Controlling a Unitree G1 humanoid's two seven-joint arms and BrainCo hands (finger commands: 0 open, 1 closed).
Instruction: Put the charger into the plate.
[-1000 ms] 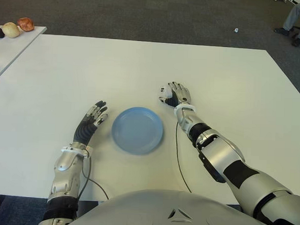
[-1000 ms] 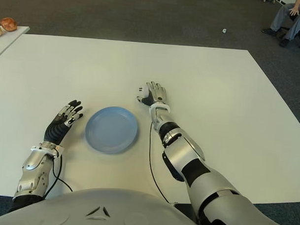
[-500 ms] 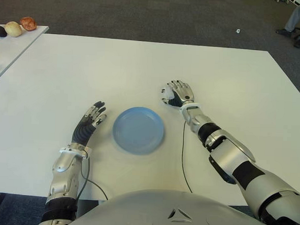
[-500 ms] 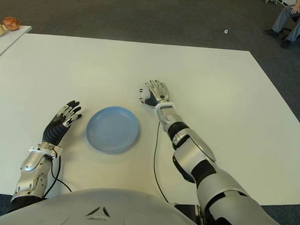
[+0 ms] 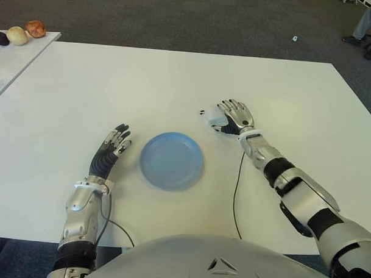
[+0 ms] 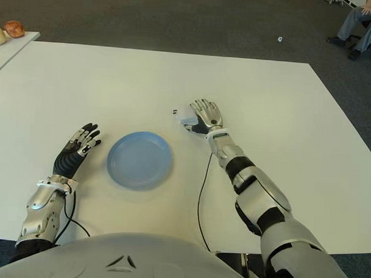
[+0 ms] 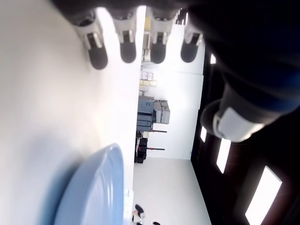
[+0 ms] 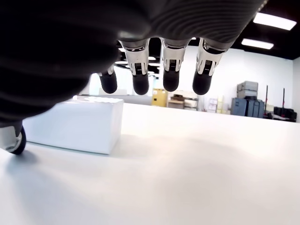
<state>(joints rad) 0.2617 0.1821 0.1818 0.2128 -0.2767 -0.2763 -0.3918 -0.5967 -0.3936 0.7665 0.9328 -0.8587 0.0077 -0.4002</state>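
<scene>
On the white bench (image 5: 175,77), right hand (image 5: 234,115) down low with fingers spread, partly hiding the small white charger (image 5: 215,118) beside the blue plate (image 5: 172,160), left hand (image 5: 112,149) lying open, holding nothing.

White charger (image 5: 214,118) beside blue plate (image 5: 172,161)

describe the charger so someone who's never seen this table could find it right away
On the white table, find the round blue plate near the robot's edge. Just beyond it, toward the robot's right, the right hand is down low, open. The charger is the small white block at that hand's thumb side, with nothing else boxy nearby.
</scene>
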